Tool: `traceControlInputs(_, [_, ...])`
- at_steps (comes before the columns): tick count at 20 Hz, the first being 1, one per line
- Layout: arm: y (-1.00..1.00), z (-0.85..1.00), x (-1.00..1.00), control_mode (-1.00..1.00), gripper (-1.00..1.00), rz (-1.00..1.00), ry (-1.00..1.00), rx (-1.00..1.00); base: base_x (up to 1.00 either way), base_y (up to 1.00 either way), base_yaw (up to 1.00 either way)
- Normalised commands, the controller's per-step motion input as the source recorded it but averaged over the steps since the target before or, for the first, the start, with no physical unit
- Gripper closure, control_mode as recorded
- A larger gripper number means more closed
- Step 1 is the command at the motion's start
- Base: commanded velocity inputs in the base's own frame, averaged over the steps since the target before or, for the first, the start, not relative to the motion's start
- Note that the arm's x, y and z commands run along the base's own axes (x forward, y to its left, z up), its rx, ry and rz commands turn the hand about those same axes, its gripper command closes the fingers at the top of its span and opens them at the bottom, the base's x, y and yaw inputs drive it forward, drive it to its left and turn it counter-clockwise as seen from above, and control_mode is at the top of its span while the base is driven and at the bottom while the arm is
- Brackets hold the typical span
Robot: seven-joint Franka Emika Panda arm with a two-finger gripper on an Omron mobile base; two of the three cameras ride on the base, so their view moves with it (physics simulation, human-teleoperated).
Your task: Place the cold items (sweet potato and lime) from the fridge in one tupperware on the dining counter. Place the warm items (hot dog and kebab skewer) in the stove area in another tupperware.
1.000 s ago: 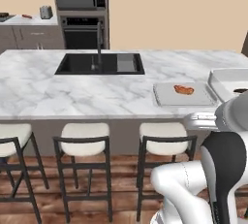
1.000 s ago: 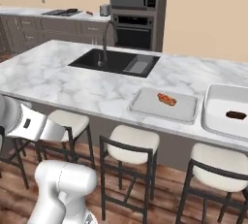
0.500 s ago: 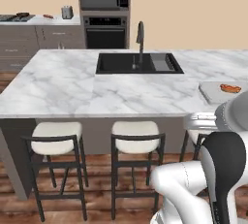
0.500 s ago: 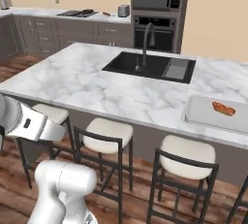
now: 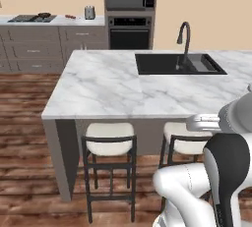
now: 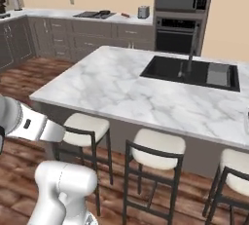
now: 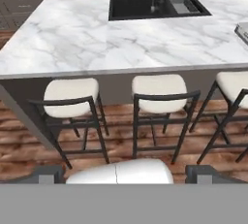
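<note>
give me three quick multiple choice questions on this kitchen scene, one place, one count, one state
1. Where is the black sink?
A. set in the dining counter
B. beside the cooktop
C. under the microwave

2. How many stools show in the hand view?
A. one
B. three
C. five

3. What state is the hand in?
A. shut on a lime
B. shut on a tray
C. open, holding nothing

Answers: 1 A, the basin sits in the marble slab. 2 B, three pale seats line the counter's near side. 3 C, the finger tips stand far apart with nothing between them.
</note>
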Motion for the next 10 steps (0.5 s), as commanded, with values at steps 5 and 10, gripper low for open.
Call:
traceControlInputs(5, [0.00, 0.00, 0.00, 1.00, -1.00, 0.00, 0.00, 0.00, 0.00, 1.00, 0.00])
traceControlInputs(10, [0.00, 0.00, 0.00, 1.00, -1.00, 0.00, 0.00, 0.00, 0.00, 1.00, 0.00])
